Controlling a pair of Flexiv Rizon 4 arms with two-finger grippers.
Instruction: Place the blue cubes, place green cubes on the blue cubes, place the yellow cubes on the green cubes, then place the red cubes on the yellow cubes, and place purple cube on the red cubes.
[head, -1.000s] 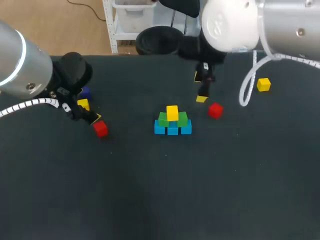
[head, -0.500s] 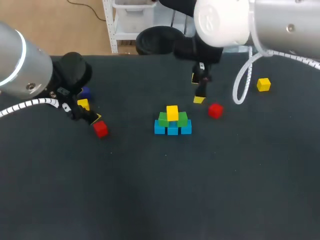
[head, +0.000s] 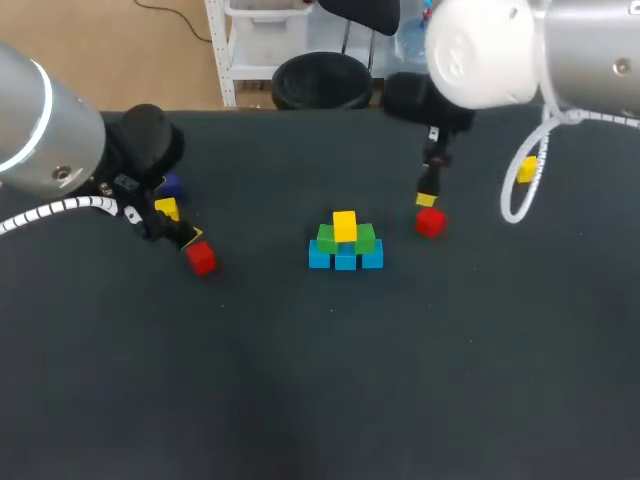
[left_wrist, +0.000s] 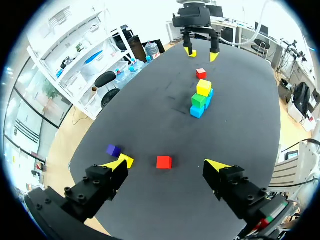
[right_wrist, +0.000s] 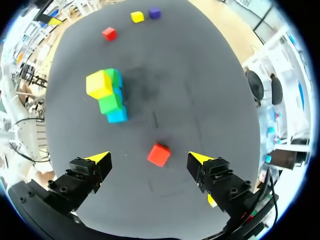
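Observation:
At the table's middle stands a stack: blue cubes (head: 345, 259) at the base, green cubes (head: 346, 240) on them, one yellow cube (head: 344, 224) on top. A red cube (head: 430, 222) lies right of the stack, just under my open right gripper (head: 429, 196); in the right wrist view this red cube (right_wrist: 159, 154) shows between the spread fingers of the right gripper (right_wrist: 150, 158), untouched. My open left gripper (head: 182, 232) hovers by a second red cube (head: 201, 258), which sits ahead of it (left_wrist: 163, 162) between its tips. A purple cube (head: 172, 184) and a yellow cube (head: 167, 208) lie beside the left gripper.
Another yellow cube (head: 527, 170) lies at the far right, partly behind my right arm's white cable (head: 520, 185). The dark table (head: 330, 380) stretches wide toward the front.
My right gripper has shifted right, from behind the stack to just over the right red cube. The left arm and all cubes stay where they were.

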